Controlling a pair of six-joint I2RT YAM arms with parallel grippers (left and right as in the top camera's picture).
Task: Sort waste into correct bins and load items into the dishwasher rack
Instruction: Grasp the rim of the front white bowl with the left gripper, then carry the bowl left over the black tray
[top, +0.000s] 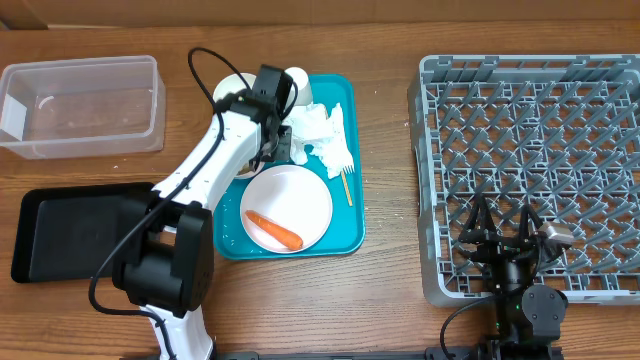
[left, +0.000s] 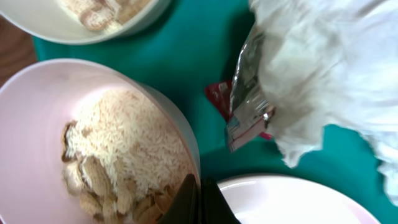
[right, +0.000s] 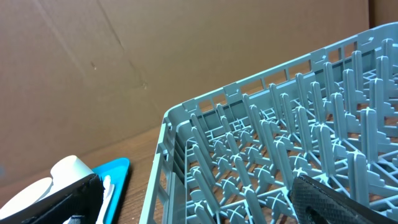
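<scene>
nearest me, at about five o'clock on the table, the right gripper (top: 503, 225) hangs over the near edge of the dishwasher rack (top: 520, 62) with its fingers spread wide and nothing between them; it looks idle. over at eight o'clock lies the black tray (top: 70, 235), with nothing in it that i can see. on the teal tray (left: 180, 68) in the middle, the round plate (top: 300, 190) comes first, an orange carrot (top: 274, 231) lying across its near side. just beyond the plate, at roughly eleven o'clock from it, the left gripper (left: 199, 196) is pinched tight on the rim of a small bowl (left: 31, 124), one finger inside the wall and one outside as far as i can make out. so the step in hand, i'd say, is taking up this bowl to empty it before it goes to the rack. the next move calls for a level lift clear of the plate's edge, which sits just beside the grip, then a carry out to a bin and a tip. the bowl is pale and pinkish, about half full of white rice (left: 137, 143) with beige scraps (left: 93, 180) heaped toward the gripper; loose stuff, likely to spill if tilted early. past it lie a small red scrap (left: 217, 96) and the crumpled napkin (left: 323, 68), then a second bowl (left: 62, 34) and the white cup (top: 297, 78). farthest, at ten o'clock, stands the clear tub (top: 80, 65).
</scene>
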